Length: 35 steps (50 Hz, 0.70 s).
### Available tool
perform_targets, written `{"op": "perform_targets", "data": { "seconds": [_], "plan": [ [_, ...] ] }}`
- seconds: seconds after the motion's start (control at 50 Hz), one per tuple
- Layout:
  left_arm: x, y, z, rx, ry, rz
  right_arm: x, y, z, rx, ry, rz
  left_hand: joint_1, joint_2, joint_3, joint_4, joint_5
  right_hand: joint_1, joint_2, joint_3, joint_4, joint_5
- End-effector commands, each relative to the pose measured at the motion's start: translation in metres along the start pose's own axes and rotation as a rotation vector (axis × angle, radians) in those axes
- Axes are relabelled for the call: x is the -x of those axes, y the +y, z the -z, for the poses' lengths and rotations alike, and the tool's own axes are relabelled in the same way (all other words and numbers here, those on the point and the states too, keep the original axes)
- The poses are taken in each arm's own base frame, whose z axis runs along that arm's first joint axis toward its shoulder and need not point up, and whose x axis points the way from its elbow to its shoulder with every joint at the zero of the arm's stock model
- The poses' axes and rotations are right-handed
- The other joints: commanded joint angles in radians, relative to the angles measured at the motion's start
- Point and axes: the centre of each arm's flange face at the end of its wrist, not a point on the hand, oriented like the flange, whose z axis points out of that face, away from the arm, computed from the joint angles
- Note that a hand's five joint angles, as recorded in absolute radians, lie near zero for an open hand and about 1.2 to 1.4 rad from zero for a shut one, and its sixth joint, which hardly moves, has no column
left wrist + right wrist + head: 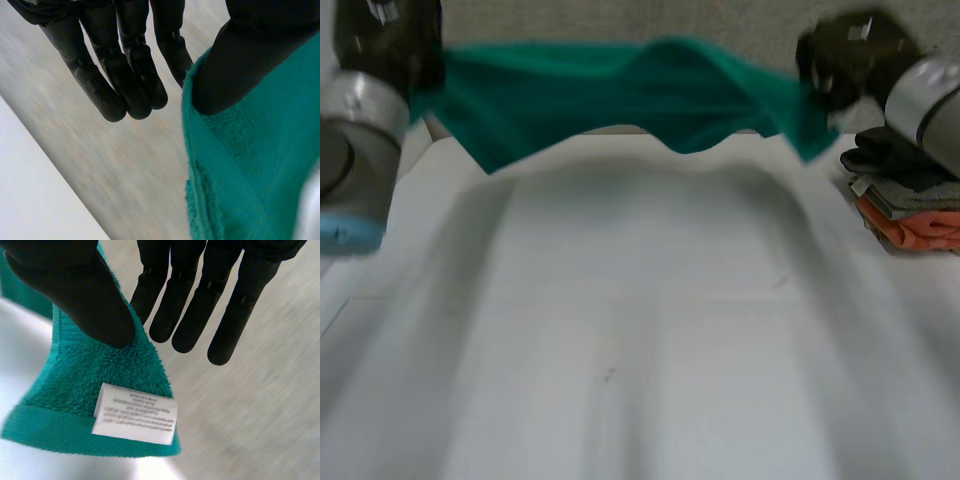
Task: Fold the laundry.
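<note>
towel (640, 90) (250, 165) (85, 390): green terry, lifted and stretched sideways between both robot hands; middle sags slightly, lower edge wavy
towel position: in the air above the far edge of the worktop (640, 330); head view shows it hanging clear of the surface
care label (135, 414): white, sewn just above the hem at the towel corner below the right thumb; print too blurred to read
left robot hand (385, 45) (125, 75): at the towel's left end; thumb pressed onto the cloth edge, pinching it; other fingers straight and close together beside the cloth
right robot hand (850, 55) (200, 305): at the towel's right-end corner; cloth pinched between thumb and nearest finger; remaining fingers straight, slightly fanned
left arm (355, 150): grey joint, light-blue cap, raised at the left side
right arm (930, 100): grey, raised at the right side
worktop: white, below the towel
folded stack (910, 190): on the worktop's right edge under the right arm; dark piece on top, grey below, orange lowest; near the towel's right end, apart from it
</note>
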Motion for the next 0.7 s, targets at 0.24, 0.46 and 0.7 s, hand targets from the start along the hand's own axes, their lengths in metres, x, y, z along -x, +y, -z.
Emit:
{"op": "perform_targets", "data": {
  "seconds": [0.24,0.46,0.7],
  "plan": [
    [-0.06,0.102,0.082,0.405,0.327,-0.083,0.065,0.143,0.02,0.502,-0.397,0.185,0.249,0.201,0.209,0.2,0.228,0.282,0.228,0.212,0.203,0.217],
    [-0.06,0.096,0.079,0.4,0.306,-0.058,0.071,0.134,0.041,0.457,-0.224,0.041,0.249,0.201,0.209,0.2,0.228,-0.94,-0.994,-1.01,-1.019,-1.004],
    [-0.054,0.069,0.067,0.324,0.275,-0.023,0.136,0.128,0.085,0.521,-0.193,-0.078,0.249,0.201,0.209,0.2,0.228,-0.94,-0.994,-1.01,-1.019,-1.004]
  ]
}}
